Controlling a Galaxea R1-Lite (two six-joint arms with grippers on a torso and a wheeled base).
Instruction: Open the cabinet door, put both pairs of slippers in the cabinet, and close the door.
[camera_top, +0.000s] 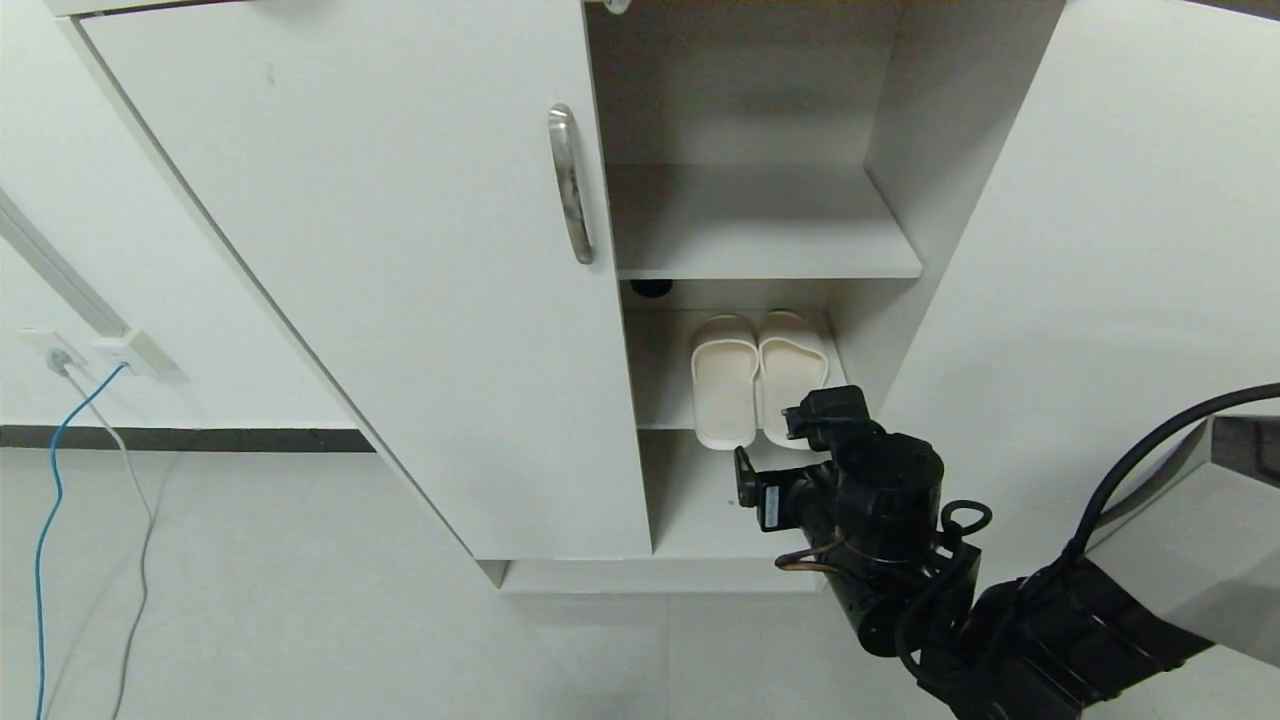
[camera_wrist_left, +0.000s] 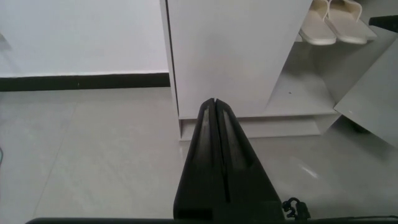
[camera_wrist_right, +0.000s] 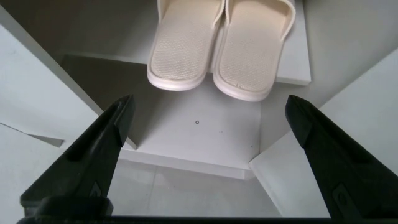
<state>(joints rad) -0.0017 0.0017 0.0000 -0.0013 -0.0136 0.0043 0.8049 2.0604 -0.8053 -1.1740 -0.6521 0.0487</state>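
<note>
slippers (camera_wrist_right: 221, 50) – side by side on shelf (camera_wrist_right: 295, 68) | right gripper (camera_wrist_right: 208, 155) – fingers spread

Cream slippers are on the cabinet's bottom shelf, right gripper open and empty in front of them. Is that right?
Not quite: the slippers sit on the shelf one level above the bottom shelf, as the head view shows. The right gripper is open and empty in front of them.

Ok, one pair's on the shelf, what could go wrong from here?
The slippers overhang the front edge of their shelf, so the open door may catch them when closing, or the open right gripper just below could knock them off if raised. One pair is inside; closing now might leave the job unfinished.
</note>
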